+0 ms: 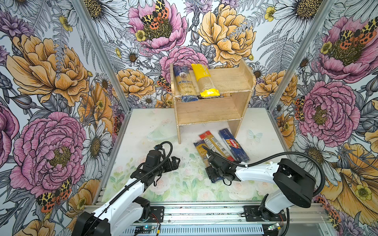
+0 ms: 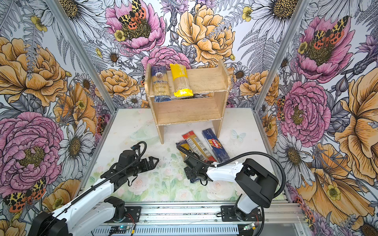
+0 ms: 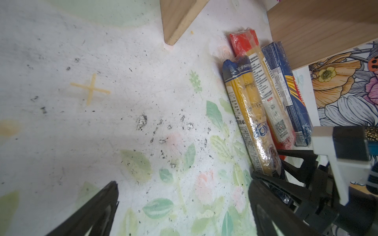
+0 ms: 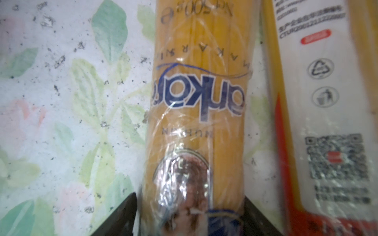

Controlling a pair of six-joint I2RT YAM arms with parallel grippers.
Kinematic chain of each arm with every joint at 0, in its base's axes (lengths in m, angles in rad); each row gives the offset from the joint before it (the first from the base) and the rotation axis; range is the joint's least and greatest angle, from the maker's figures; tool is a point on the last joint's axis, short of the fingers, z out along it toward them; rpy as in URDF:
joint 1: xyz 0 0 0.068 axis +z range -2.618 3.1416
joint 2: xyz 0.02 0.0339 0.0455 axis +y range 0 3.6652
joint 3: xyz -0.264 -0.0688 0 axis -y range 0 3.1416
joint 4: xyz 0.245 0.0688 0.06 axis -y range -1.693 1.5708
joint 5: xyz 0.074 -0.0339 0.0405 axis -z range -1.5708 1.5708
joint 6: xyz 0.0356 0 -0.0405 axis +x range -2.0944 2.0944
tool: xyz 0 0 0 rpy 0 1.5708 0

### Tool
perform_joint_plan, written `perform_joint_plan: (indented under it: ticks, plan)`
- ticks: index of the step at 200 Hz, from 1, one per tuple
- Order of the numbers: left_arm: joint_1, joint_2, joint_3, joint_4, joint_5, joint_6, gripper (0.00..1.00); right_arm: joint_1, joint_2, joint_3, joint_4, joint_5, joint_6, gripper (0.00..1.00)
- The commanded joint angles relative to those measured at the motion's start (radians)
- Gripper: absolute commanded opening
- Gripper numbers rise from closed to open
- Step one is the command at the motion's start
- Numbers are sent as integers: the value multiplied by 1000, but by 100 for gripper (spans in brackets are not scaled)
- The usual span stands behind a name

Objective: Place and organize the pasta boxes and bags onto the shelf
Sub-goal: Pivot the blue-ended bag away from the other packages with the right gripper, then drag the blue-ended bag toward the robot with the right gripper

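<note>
Right pincer (image 4: 190, 196), seen in the right wrist view: set astride the near end of the slimmer blue-ended bag (image 4: 196, 92), with one of the fingers (image 4: 126, 212) just beside each long edge. Whether the bag is pressed cannot be told; it lies flat on the tabletop (image 1: 143, 126).

In both top views this bag is shown as the leftmost of three slanted packs. The red-ended pack (image 1: 212, 143) is just beside it on the right. The Barilla pack (image 1: 233, 145) is further right, its far end near the foot of the right side panel of the shelf (image 1: 208, 112).

Left pincer (image 1: 176, 162): held wide, nothing between its jaws, over open tabletop to the left of the packs and well apart from them. A broad bare strip is left between the two pincers and up to the shelf's left foot.

Shelf, at the far edge: the ankara bag (image 1: 185, 83) and the yellow-ended bag (image 1: 203, 79) are laid side by side on the left part of the upper tier. Their near ends overhang its front edge. Bare wood is shown on the right part of that tier and along the front of the lower tier.
</note>
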Motion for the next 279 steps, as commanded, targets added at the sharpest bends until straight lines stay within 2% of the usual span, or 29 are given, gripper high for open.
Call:
perform_joint_plan:
  ticks: [1,48,96,139,179,217,237,253,279]
  plan:
    - [-7,-15,-5,11,-7,-13,99,25,20,-59,-123,-90,66,76]
    - [-8,-27,-14,9,-8,-15,99,38,-9,-78,-123,-73,87,76]
    - [-7,-32,-20,13,-9,-14,99,39,-56,-85,-125,-72,91,64]
    - [-7,-31,-25,22,-7,-13,99,38,-17,-70,-125,-81,90,57]
    - [-4,-26,-28,23,-5,-9,99,38,-7,-49,-125,-91,92,41]
    - [-1,-21,-29,27,0,-6,99,37,-12,-29,-132,-108,94,32]
    - [1,-24,-30,26,3,-6,99,32,-24,-18,-142,-119,94,24]
    - [2,-25,-30,27,5,-5,99,29,-38,-10,-150,-126,95,11]
    - [5,-28,-29,27,7,-5,99,14,-66,5,-159,-141,91,2]
